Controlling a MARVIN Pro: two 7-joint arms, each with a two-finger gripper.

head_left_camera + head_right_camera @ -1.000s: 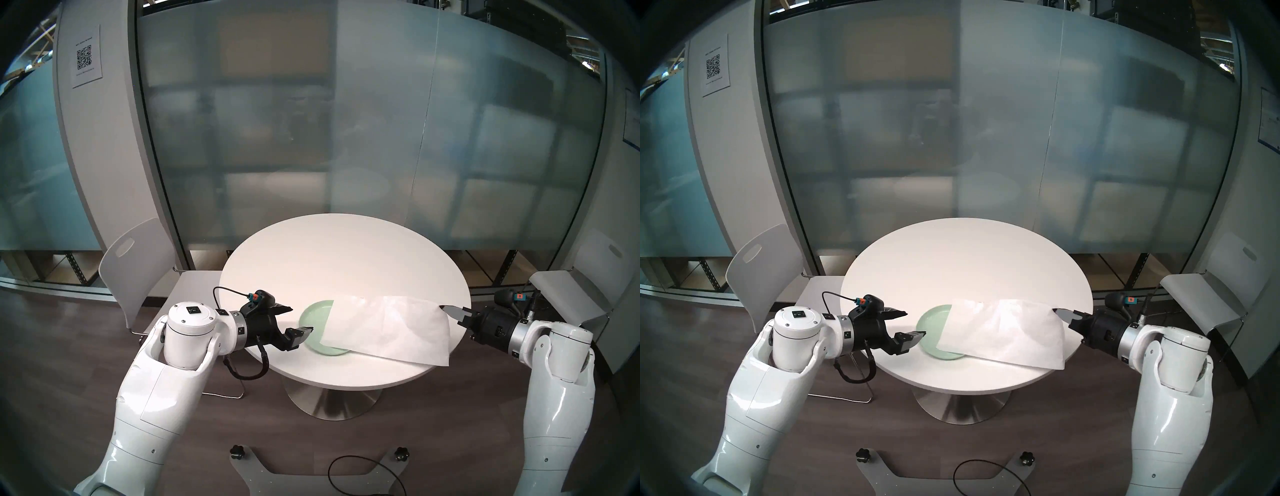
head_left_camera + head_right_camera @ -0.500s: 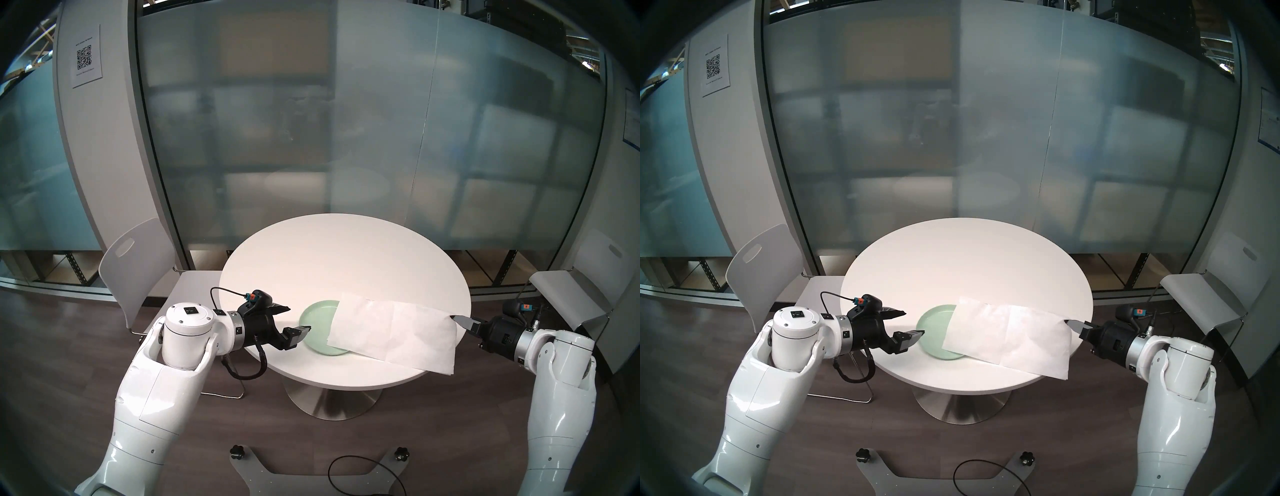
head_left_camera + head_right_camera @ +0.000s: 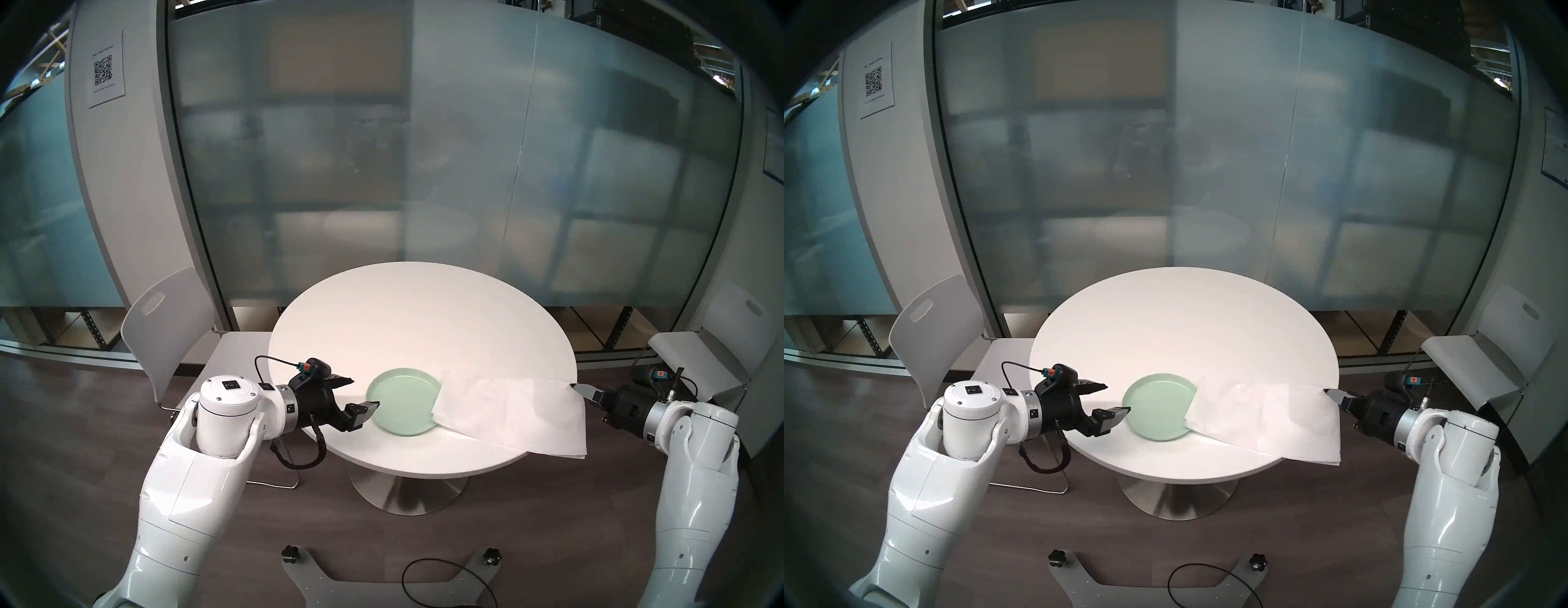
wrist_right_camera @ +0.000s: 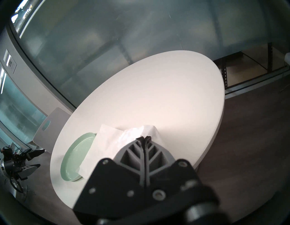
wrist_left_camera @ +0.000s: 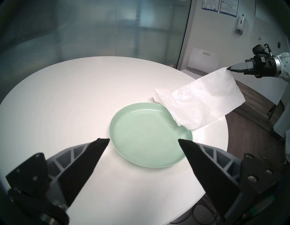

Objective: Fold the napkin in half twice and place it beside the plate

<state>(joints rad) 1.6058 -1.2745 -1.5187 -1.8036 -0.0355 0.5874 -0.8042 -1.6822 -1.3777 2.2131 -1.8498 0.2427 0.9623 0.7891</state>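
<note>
The white napkin (image 3: pixel 513 414) (image 3: pixel 1267 418) (image 5: pixel 202 102) (image 4: pixel 113 146) stretches from the plate's right rim to past the table's right edge. My right gripper (image 3: pixel 573 385) (image 3: pixel 1328 390) (image 5: pixel 228 72) (image 4: pixel 144 138) is shut on its far right corner, lifting that end off the table. The mint-green plate (image 3: pixel 401 406) (image 3: pixel 1157 407) (image 5: pixel 146 135) (image 4: pixel 75 157) lies on the table, only its right edge under the napkin. My left gripper (image 3: pixel 362 392) (image 3: pixel 1117 397) (image 5: pixel 143 140) hovers open just left of the plate, holding nothing.
The round white table (image 3: pixel 420 322) (image 3: pixel 1178 327) stands on a metal pedestal (image 3: pixel 409 488). White chairs stand to the left (image 3: pixel 169 335) and right (image 3: pixel 704 361). A frosted glass wall runs behind. A black cable (image 3: pixel 449 584) loops on the floor by my base.
My right gripper has pulled the napkin to the right, off most of the plate, so its right part now overhangs the table edge. The left arm has barely moved.
</note>
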